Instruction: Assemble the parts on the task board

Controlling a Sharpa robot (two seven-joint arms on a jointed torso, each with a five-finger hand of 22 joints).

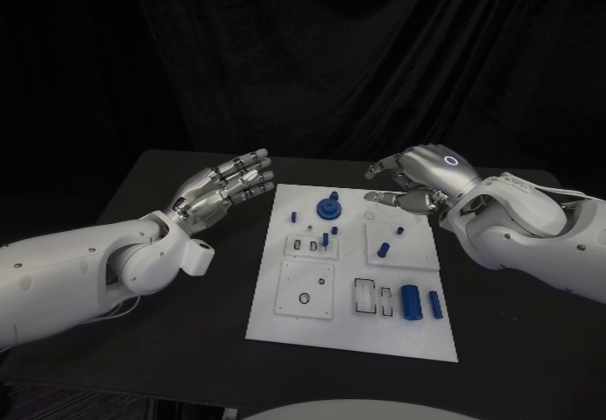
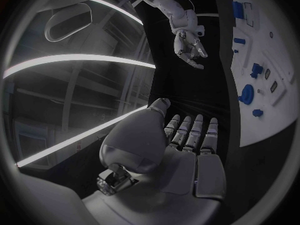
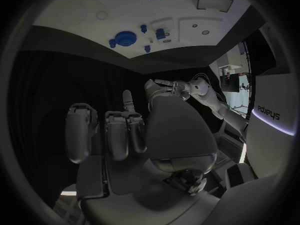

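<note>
Left hand (image 1: 228,190) hangs beside the flat white rectangular task board (image 1: 293,325), off its left edge, fingers straight and spread wide, holding nothing. Right hand (image 1: 418,181) hovers over the board's far right corner, fingers loosely curled but apart, also empty. Small blue plastic parts sit on the board: a round blue disc with peg (image 1: 329,208) near the far edge, a blue cylinder (image 1: 409,300) near the near right. Risk: curled right fingers could clip and scatter loose pieces when descending.
</note>
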